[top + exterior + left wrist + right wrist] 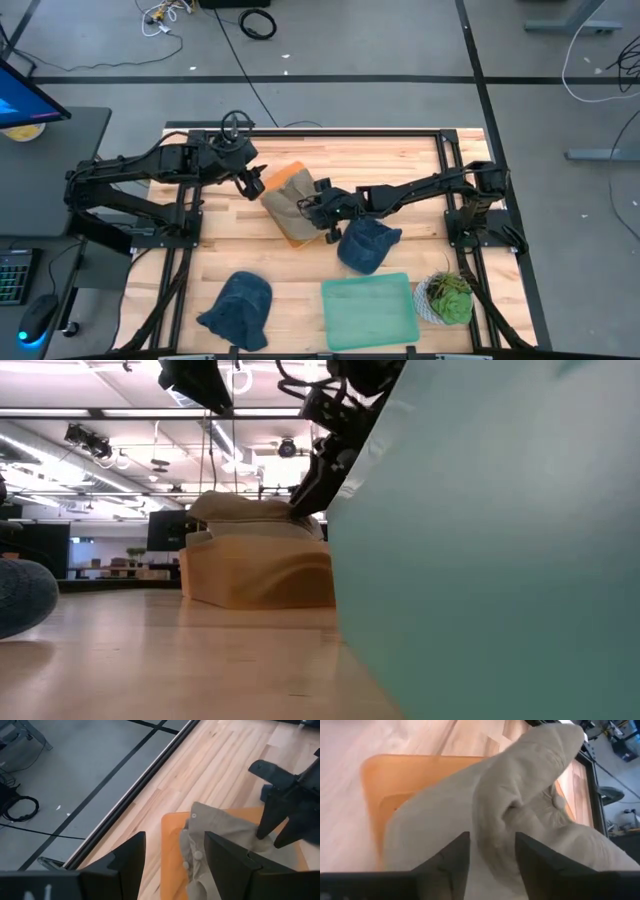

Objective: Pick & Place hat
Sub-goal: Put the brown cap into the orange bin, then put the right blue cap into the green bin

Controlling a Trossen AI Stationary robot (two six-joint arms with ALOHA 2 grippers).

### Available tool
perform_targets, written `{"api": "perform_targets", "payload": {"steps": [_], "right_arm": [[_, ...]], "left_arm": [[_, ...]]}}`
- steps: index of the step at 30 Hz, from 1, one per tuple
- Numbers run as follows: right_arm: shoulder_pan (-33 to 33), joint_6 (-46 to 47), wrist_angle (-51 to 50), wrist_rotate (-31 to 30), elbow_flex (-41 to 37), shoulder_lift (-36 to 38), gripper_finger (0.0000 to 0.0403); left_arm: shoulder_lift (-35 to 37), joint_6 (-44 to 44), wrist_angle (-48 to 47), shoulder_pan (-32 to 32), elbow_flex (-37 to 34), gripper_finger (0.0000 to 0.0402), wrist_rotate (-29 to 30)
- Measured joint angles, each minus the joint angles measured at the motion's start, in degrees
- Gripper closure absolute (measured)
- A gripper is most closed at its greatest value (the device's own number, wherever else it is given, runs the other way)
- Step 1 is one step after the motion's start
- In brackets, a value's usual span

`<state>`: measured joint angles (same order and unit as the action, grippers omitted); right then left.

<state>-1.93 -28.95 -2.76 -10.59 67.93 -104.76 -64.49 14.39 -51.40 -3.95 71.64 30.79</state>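
A beige hat (292,208) lies on an orange tray (285,178) in the middle of the table. My right gripper (316,206) reaches in from the right and is opening at the hat's crown; the low view shows its fingers (312,490) coming down onto the hat (250,510). My left gripper (251,182) is open and hovers well above the tray's far left corner, touching nothing. In the left wrist view the hat (220,845) and tray (172,835) lie just beyond its fingers. My right gripper has a raised fold of the beige hat's crown (492,827) between its two fingers (451,856), slanting down from above and from the table's right. The rest of the hat lies on the orange tray (385,775).
A dark blue hat (366,245) lies just near-right of the orange tray, under the right arm. Another blue hat (240,308) sits at the near left edge, a green tray (368,310) at near centre, and a potted plant (446,298) at near right.
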Motion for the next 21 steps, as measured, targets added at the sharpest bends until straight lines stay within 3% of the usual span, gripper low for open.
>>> {"api": "perform_targets", "payload": {"steps": [4,10,21], "right_arm": [[-1.8,1.4,-0.5,-2.7,0.0,0.8,0.0214],[-3.8,13.0,-3.8,-4.5,0.0,4.2,0.02],[-7.0,31.5,-28.2,-4.2,0.0,17.1,0.0199]], "left_arm": [[0.0,0.0,-0.6,1.4,0.0,0.0195,0.0],[0.0,0.0,-1.3,2.9,0.0,0.0195,0.0],[0.0,0.0,-1.3,3.0,0.0,0.0195,0.0]]}}
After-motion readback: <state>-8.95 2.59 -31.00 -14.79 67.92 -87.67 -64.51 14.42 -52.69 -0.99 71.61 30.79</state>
